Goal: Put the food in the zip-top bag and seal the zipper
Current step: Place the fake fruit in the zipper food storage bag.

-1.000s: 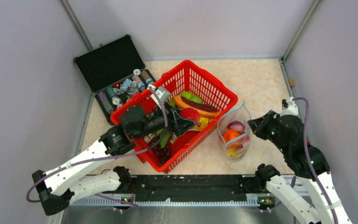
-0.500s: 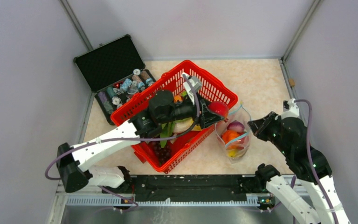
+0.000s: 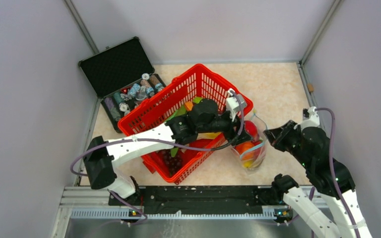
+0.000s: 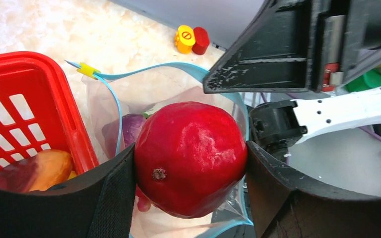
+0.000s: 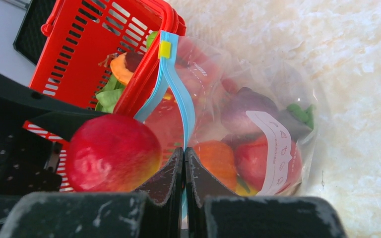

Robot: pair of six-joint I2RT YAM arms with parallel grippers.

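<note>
My left gripper [image 4: 191, 163] is shut on a round red toy fruit [image 4: 191, 156], its fingers pressed to either side. The fruit [image 3: 250, 128] hangs right over the open mouth of the zip-top bag [image 3: 250, 151], just right of the basket. The clear bag [image 5: 278, 99] stands upright and holds several food pieces, among them an orange one [image 5: 218, 156] and a purple one [image 5: 250, 106]. My right gripper [image 5: 184, 153] is shut on the light-blue zipper [image 5: 176, 84] at the bag's near rim. A yellow slider [image 4: 87, 69] sits at the zipper's far end.
A red lattice basket [image 3: 213, 84] with more toy food stands left of the bag, touching it. An open black case [image 3: 116, 64] of small bottles and spools lies at the back left. Grey walls close in the table on three sides.
My left arm has swung right, carrying the red fruit out of the basket to above the bag's mouth. My right gripper has kept its hold on the bag's edge.
</note>
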